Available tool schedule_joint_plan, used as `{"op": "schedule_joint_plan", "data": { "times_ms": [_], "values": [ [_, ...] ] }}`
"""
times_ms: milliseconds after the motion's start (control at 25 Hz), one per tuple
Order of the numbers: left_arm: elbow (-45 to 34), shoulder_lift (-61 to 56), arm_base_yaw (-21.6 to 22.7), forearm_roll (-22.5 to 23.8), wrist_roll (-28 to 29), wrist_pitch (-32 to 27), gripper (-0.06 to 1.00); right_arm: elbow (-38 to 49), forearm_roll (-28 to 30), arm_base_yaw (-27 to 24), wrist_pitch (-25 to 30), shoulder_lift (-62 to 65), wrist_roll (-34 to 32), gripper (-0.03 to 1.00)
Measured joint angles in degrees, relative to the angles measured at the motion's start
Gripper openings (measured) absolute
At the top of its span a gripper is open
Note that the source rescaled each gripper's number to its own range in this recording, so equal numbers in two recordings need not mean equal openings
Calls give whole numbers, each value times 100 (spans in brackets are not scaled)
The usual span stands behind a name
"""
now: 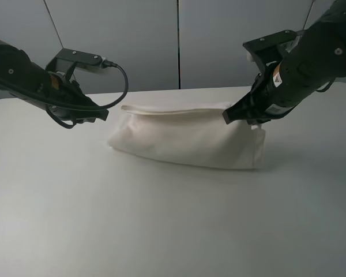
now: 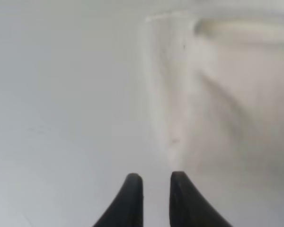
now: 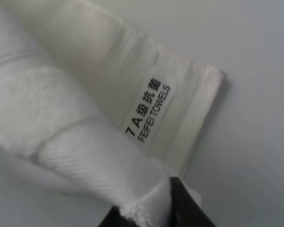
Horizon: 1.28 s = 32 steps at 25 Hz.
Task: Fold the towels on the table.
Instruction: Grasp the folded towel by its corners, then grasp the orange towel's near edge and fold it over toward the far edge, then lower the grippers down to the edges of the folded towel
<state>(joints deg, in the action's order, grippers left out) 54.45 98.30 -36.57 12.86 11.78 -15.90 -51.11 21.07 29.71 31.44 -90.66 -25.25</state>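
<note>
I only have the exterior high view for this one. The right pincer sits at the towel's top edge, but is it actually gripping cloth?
Observer: Yes. In the right wrist view the right pincer is shut on the towel, with the cloth's edge bunched between its tips.
Reviewer: Any marking near the grip?
Observer: A small label with dark print, reading FEIFEI TOWELS, lies on the woven band beside the grip.
Reviewer: And the left pincer, is it holding anything?
Observer: No. The left wrist view shows the left pincer slightly open with nothing between its tips, over the table, with the towel ahead of it.
</note>
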Motion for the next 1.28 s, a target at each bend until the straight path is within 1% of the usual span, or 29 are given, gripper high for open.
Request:
{"op": "schedule_joint_plan", "data": {
  "times_ms": [280,400,440,480,520,560,600,680,720,760,800,840,920,1080,1280],
  "values": [
    [0,22,0,35,9,322,15,0,188,0,-403,-526,-97,0],
    [0,22,0,46,9,334,16,0,436,0,-496,-614,-423,1],
    [0,22,0,46,9,334,18,0,573,0,-525,-614,-583,5],
    [0,22,0,46,9,334,21,0,702,0,-563,-614,-805,11],
    [0,22,0,46,9,334,25,0,886,0,-584,-614,-1057,21],
    [0,22,0,46,9,334,33,0,1077,0,-595,-614,-1278,33],
    [0,22,0,46,9,334,44,0,1261,0,-595,-614,-1553,45],
    [0,22,0,46,49,334,67,0,1553,0,-595,-614,-2037,79],
    [0,22,0,46,94,334,80,0,1676,0,-595,-614,-2191,91],
    [0,22,0,46,106,334,90,0,1734,0,-595,-614,-2315,95],
    [0,22,0,46,118,334,96,0,1776,0,-595,-614,-2382,98],
    [0,22,0,46,118,334,98,0,1817,0,-595,-614,-2424,99],
    [0,22,0,46,128,334,97,0,1848,0,-595,-614,-2478,100],
    [0,24,0,46,128,334,90,0,1857,0,-568,-614,-2500,100],
    [0,24,0,46,143,334,92,0,1753,0,-357,-614,-2500,100]
  ]
}}
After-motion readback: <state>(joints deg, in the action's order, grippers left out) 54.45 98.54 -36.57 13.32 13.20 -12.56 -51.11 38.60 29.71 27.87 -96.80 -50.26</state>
